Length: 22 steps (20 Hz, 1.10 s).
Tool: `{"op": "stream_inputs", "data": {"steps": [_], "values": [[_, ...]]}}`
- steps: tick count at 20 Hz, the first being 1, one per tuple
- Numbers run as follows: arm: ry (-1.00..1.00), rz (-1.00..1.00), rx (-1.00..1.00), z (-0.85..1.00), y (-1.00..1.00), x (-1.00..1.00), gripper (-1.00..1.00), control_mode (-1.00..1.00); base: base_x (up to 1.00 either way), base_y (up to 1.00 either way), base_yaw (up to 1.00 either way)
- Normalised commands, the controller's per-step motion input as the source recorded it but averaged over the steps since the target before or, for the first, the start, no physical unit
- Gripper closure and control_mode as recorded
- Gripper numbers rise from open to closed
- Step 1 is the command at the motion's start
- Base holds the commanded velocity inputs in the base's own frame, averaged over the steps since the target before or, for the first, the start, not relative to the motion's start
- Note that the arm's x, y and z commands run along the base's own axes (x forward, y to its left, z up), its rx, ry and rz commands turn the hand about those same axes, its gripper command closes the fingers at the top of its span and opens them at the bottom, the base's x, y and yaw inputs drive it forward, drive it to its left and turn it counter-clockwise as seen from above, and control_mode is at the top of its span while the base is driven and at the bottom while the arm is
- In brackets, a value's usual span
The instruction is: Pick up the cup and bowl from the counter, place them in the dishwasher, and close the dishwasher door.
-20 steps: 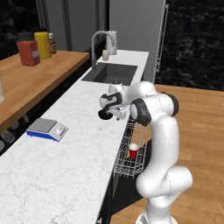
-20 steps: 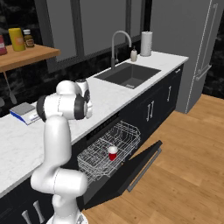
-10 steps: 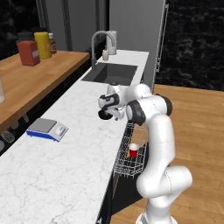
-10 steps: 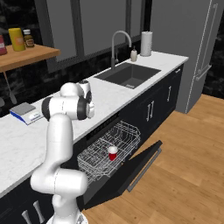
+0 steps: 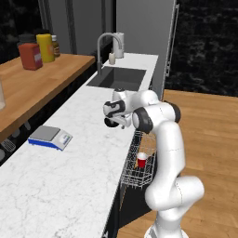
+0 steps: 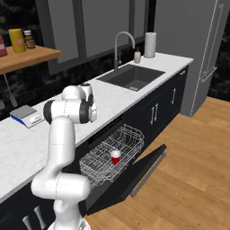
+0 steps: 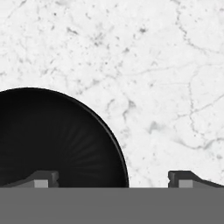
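The black bowl lies on the white marble counter, at the lower left of the hand view. My gripper is open just above it, one fingertip over the bowl's inside and the other over bare marble, so the rim runs between them. From the left base view the bowl is a dark shape under the gripper, near the counter's front edge. The red cup stands upright in the pulled-out wire rack of the dishwasher. The dishwasher door hangs open and low.
A blue and grey kitchen scale sits on the counter to my left. The sink and faucet are farther along. A wooden shelf holds jars behind. The open door juts over the wooden floor.
The hand has crept a little along the counter toward the sink and stays over the bowl. The cup and the rack have not moved.
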Motion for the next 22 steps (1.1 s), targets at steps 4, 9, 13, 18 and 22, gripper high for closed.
{"op": "stream_inputs", "data": {"steps": [4,9,13,18,22], "values": [[0.00,0.11,0.00,-0.31,0.11,0.00,1.00,-1.00,0.00,0.00,0.00],[0.00,0.02,0.00,-0.15,-0.01,-0.14,1.00,-1.00,0.00,0.00,0.00],[-0.02,0.00,0.01,0.00,-0.17,-0.41,1.00,-1.00,0.00,0.00,0.00],[-0.07,-0.01,0.04,0.00,-0.69,-0.84,1.00,-1.00,0.00,0.00,0.00],[-0.09,-0.01,0.12,0.00,-1.00,-1.00,1.00,-1.00,0.00,0.00,0.00]]}}
